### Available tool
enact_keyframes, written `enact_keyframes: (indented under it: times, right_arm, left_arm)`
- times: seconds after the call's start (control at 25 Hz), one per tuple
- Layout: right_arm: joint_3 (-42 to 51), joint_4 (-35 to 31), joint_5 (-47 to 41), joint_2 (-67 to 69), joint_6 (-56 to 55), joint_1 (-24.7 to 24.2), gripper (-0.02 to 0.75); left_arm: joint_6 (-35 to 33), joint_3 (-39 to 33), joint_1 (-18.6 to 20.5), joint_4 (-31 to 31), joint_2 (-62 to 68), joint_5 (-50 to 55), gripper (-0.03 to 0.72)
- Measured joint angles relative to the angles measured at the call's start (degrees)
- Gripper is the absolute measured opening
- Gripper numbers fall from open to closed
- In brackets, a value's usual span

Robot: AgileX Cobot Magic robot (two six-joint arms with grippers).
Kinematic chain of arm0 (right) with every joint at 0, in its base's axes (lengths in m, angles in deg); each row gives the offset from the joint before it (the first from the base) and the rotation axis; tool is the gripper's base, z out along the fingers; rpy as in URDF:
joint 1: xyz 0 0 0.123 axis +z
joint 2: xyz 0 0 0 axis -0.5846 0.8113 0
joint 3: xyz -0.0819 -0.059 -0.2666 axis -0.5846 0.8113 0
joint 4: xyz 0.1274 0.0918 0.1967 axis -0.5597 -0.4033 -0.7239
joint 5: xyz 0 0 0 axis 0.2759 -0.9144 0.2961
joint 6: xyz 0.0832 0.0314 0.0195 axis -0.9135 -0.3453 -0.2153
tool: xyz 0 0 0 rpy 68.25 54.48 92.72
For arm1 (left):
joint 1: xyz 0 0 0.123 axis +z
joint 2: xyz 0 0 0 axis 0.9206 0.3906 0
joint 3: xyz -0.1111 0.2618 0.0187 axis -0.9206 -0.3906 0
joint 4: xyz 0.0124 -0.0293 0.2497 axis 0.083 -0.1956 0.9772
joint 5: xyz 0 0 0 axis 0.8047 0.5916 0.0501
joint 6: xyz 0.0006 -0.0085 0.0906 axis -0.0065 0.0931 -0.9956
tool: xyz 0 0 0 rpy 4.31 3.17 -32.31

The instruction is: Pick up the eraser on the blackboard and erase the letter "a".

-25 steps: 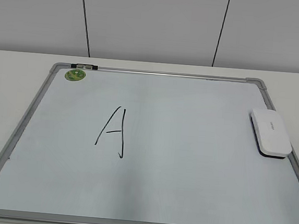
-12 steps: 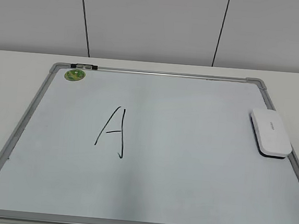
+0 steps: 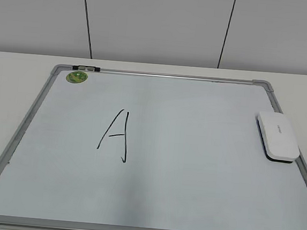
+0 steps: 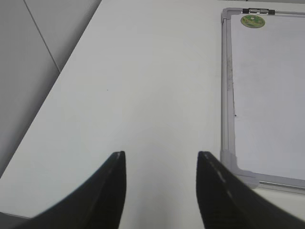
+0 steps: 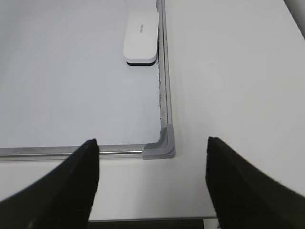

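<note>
The board [image 3: 191,177] is a white board in a silver-grey frame, lying flat on the table. A tall black capital "A" [image 3: 117,135] is written on it; no small letter "a" shows anywhere on the board. The white eraser [image 3: 278,136] lies flat at the board's right edge; it also shows in the right wrist view [image 5: 141,37]. My left gripper [image 4: 161,157] is open and empty above the bare table, left of the board's near left corner [image 4: 233,160]. My right gripper [image 5: 152,143] is open and empty above the board's near right corner [image 5: 162,145]. Neither gripper shows in the exterior view.
A round green sticker [image 3: 76,77] and a small black-and-silver clip [image 3: 86,67] sit at the board's far left corner. The white table [image 4: 143,86] runs left of the board to its edge. A pale panelled wall stands behind.
</note>
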State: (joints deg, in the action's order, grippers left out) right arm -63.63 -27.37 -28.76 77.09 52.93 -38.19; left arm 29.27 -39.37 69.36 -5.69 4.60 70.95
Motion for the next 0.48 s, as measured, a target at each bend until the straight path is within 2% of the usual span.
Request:
enact_keyframes:
  times: [0.48]
  right_arm:
    - [0.0, 0.1, -0.2, -1.0, 0.0, 0.0, 0.519]
  left_arm:
    - [0.0, 0.0, 0.0, 0.0, 0.0, 0.0, 0.339]
